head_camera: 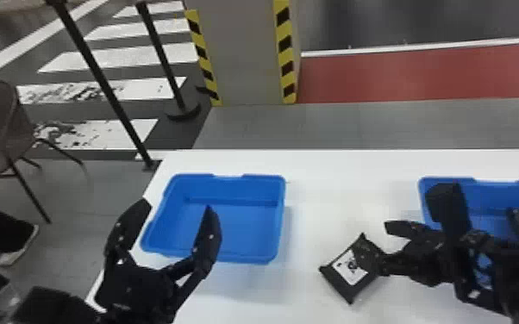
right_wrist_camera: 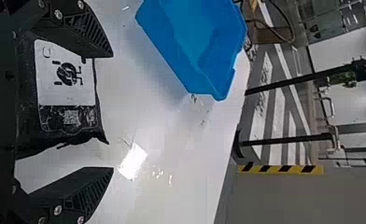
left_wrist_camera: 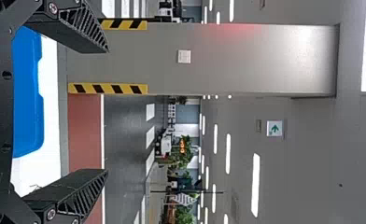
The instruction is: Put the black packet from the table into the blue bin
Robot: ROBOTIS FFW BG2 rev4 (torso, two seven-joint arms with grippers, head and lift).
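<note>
blk pkt lies on white table by r gripper, fingers wide apart, no hold on it; pkt's white label has blk logo, tiny text illegible. l gripper wide open, empty, nr blue bin. green arrow sign & yellow/blk-edged pillar in bkgd.

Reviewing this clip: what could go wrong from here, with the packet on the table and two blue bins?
The packet sits closer to one jaw of the open right gripper than the other, so closing might shove or twist it rather than grip squarely.

The left gripper overlaps the left bin in the head view; if it is low, it could knock the rim.

With another bin at right, the packet could end up in the wrong one.
</note>
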